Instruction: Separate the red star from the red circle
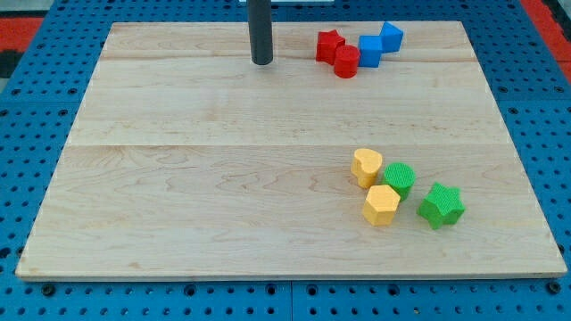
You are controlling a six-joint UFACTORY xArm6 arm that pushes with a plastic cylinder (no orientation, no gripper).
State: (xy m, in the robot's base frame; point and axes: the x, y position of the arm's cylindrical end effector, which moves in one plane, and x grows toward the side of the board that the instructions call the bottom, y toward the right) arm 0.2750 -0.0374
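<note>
Here my tip (261, 62), gripperless, rests on pale wood left of the touching red star (328, 45) and red circle (346, 61).

The board (178, 178) is pale, matt, smooth-grained wood, the rod (260, 31) matt dark, and the green star (441, 205) at 4 o'clock shows a ribbed, matt plastic-looking face.

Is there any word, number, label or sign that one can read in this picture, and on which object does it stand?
None: no text, number or brand shows anywhere.
The wooden board, the dark rod ending in my tip, the red star, the red circle touching it, and the blue, yellow and green blocks are all plain.
My tip stands to the view's left of the red star, apart from it.
</note>
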